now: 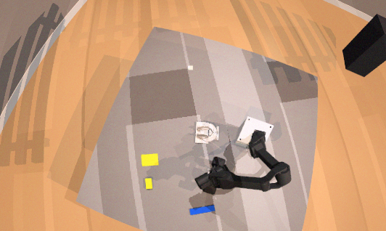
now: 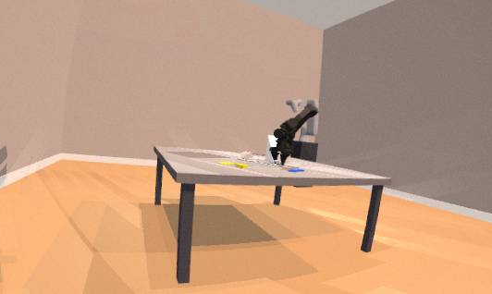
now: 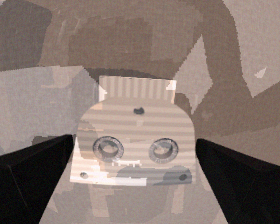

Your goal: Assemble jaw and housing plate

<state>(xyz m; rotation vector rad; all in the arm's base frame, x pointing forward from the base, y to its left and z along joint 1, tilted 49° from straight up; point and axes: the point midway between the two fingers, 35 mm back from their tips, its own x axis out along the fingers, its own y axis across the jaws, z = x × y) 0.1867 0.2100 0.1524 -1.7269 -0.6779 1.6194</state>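
The housing plate [image 3: 136, 128] lies below my gripper in the wrist view, pale, with two round holes, smaller holes and a ribbed tab at its far edge. My gripper [image 1: 212, 176] [image 2: 279, 163] [image 3: 135, 143] is open, low over the table, one finger beside each side edge of the plate. Whether the fingers touch it I cannot tell. The white base [image 1: 199, 141] [image 2: 246, 155] stands apart from the gripper in the top view, with tan jaws [image 1: 202, 137] on it. Its pins and stubs and the meshing of the teeth are too small to tell.
A large yellow block [image 1: 149, 160] and a small yellow block [image 1: 149, 183] lie left of the arm. A blue bar [image 1: 202, 210] [image 2: 296, 170] lies near the gripper. A small white cube [image 1: 190, 67] lies farther off. The arm stands on a white mounting block [image 1: 258, 124].
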